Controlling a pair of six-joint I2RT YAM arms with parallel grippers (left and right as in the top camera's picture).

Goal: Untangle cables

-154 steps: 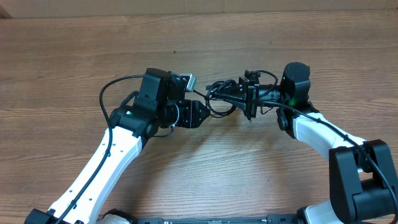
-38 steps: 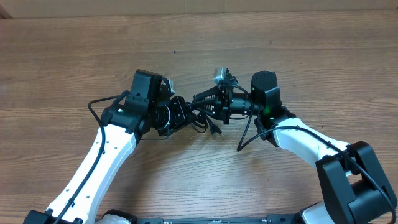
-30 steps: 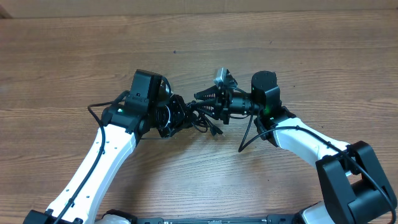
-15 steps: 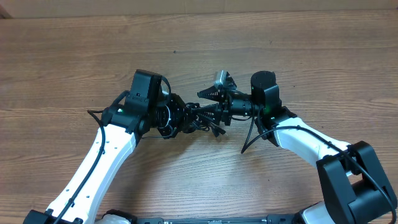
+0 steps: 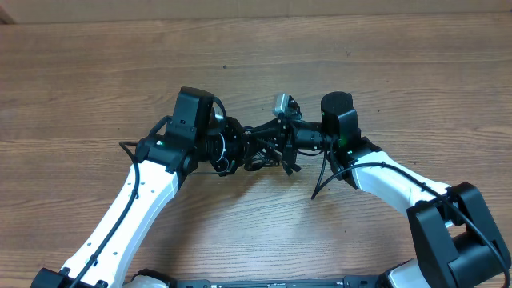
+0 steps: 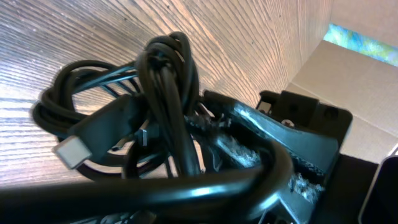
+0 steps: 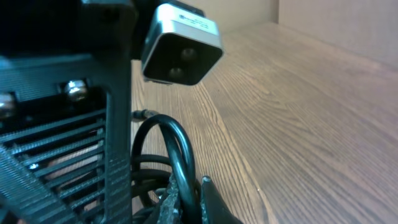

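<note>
The cables (image 5: 264, 154) are a small black tangle hanging between my two grippers well above the wooden table (image 5: 376, 72). In the left wrist view the cables (image 6: 163, 87) form tight loops with a silver-tipped plug (image 6: 73, 151) at the left. One strand crosses the bottom of that view, and the left gripper's fingers are hidden behind it. My left gripper (image 5: 238, 148) is shut on the bundle's left side. My right gripper (image 5: 272, 142) meets it from the right. Close up, the right gripper (image 7: 191, 186) is shut on one black loop (image 7: 180, 146) of the cables.
The left arm's wrist camera (image 7: 181, 45) and its black ribbed gripper body (image 7: 56, 143) stand very close in front of the right gripper. Both white arms (image 5: 128, 208) reach in from the table's near edge. A cardboard wall (image 6: 348, 81) rises behind the table.
The right gripper's jaws, spread wide half a second ago, have closed on a loop of the cables. The left gripper has shifted slightly right, so both grippers now nearly touch.
</note>
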